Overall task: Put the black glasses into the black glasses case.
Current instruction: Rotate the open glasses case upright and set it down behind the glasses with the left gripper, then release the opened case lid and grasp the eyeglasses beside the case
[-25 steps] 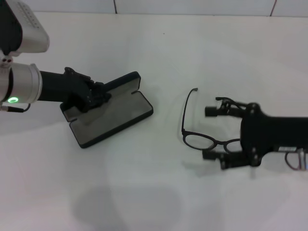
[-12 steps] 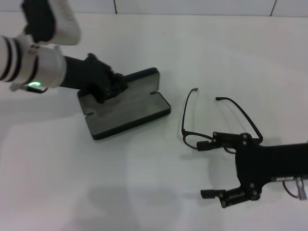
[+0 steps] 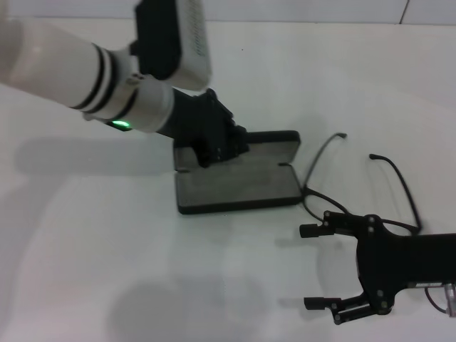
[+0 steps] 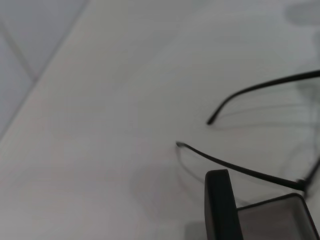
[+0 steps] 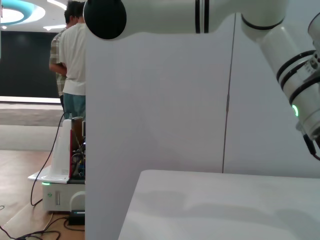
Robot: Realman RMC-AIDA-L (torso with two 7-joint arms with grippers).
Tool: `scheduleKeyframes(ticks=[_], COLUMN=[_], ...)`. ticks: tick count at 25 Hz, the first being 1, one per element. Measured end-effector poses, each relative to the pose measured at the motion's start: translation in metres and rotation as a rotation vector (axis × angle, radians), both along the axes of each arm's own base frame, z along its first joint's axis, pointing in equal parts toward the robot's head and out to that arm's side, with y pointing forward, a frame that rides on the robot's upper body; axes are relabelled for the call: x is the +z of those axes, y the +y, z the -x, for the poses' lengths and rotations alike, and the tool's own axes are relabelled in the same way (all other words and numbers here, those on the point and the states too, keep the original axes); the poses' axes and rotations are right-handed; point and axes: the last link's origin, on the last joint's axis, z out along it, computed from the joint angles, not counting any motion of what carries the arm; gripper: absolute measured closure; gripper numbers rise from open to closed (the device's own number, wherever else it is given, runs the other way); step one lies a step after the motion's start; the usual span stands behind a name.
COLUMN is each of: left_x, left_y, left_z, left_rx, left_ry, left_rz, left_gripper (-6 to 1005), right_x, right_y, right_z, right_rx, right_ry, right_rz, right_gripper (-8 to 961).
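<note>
The black glasses case (image 3: pixel 239 189) lies open on the white table, grey lining up, lid (image 3: pixel 274 139) at the back. My left gripper (image 3: pixel 221 140) is shut on its rear left edge. The black glasses (image 3: pixel 399 182) lie unfolded just right of the case, temple arms pointing away from me. The case's right corner touches their left temple arm. My right gripper (image 3: pixel 308 267) is open and empty, just in front of the glasses, hiding part of the front frame. The left wrist view shows the case's edge (image 4: pixel 222 205) and both temple arms (image 4: pixel 240 167).
The white table (image 3: pixel 85 249) is bounded by a tiled wall (image 3: pixel 285 8) at the back. The right wrist view shows the left arm (image 5: pixel 200 15), a white partition and people far behind.
My left gripper has dragged the open case to the right, up against the glasses. The glasses have shifted right. My right gripper has drawn back from the glasses toward me, still open.
</note>
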Motion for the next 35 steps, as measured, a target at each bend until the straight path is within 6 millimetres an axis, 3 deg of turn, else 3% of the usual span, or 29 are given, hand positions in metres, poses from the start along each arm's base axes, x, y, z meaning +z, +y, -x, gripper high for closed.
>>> scheduleKeyframes(ticks=[6, 14, 19, 27, 30, 35], left_x=[-0.017, -0.011, -0.001, 0.018, 0.021, 0.024], left_y=[0.004, 0.005, -0.002, -0.022, -0.03, -0.04], left_z=[-0.007, -0.013, -0.014, -0.005, 0.003, 0.025], left_rx=[-0.034, -0.036, -0.048, 0.027, 0.051, 0.109], left_ry=[0.016, -0.038, -0.072, -0.36, -0.472, -0.64], left_rz=[-0.004, -0.041, -0.07, -0.103, -0.117, -0.148], left_gripper=[803, 745, 511, 423, 423, 423], right_x=[0.002, 0.004, 0.008, 0.034, 0.053, 0.072], right_y=[-0.005, -0.005, -0.001, 0.016, 0.028, 0.045], right_z=[-0.007, -0.009, -0.009, -0.004, 0.001, 0.023], right_rx=[-0.027, -0.038, -0.049, -0.128, -0.167, -0.258], right_ry=[0.001, 0.002, 0.01, 0.009, -0.068, -0.418], right_rz=[-0.005, -0.012, -0.032, -0.046, -0.059, -0.047], right_gripper=[96, 99, 101, 104, 105, 107])
